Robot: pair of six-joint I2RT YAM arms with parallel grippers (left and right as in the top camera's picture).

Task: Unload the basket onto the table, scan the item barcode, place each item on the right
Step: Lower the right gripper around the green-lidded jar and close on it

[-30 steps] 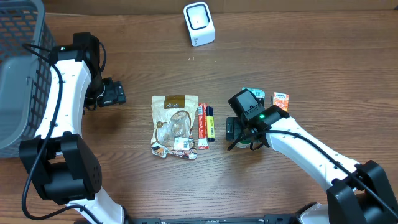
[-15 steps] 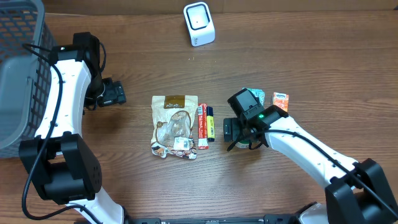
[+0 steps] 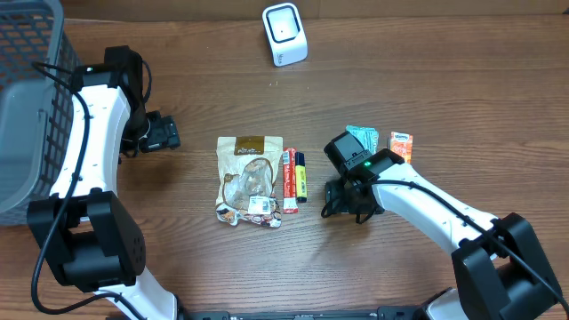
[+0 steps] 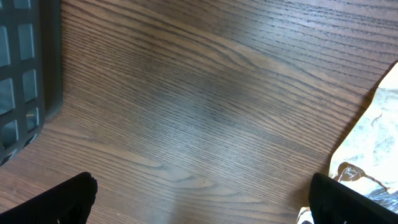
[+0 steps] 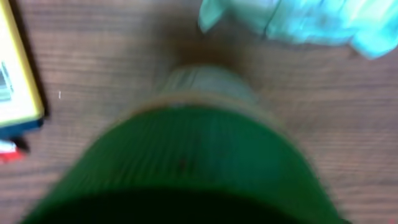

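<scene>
The right wrist view is a blur. A big green thing (image 5: pixel 193 162) fills most of it, too close to be sharp, with a paler round bit on top. I cannot see the fingers in that view at all. From above, the right claw (image 3: pixel 351 203) sits right on top of that spot and hides the green thing, so I cannot tell whether the claw is spread, pressed together or pinching it. All I can say is that the green thing is right under the right claw, on the table (image 3: pixel 444 80), close to a teal packet (image 3: pixel 363 138) and a yellow stick (image 3: pixel 301 175).

The grey basket (image 3: pixel 27 107) stands at the left edge and the picture cuts part of it off. I cannot make out what is in it (I only see its mesh wall and a grey inside).

The left claw (image 3: pixel 163 133) hangs over bare wood between the basket and a snack bag (image 3: pixel 251 180). Its fingers (image 4: pixel 62 199) are spread wide, one in each bottom corner of the left wrist view, with only wood between them.

A red stick (image 3: pixel 289 180) lies between the snack bag and the yellow stick, touching the yellow one. An orange packet (image 3: pixel 402 145) lies just beside the teal one. The white scanner box (image 3: pixel 284 34) stands at the far side of the table, well apart from both claws.
</scene>
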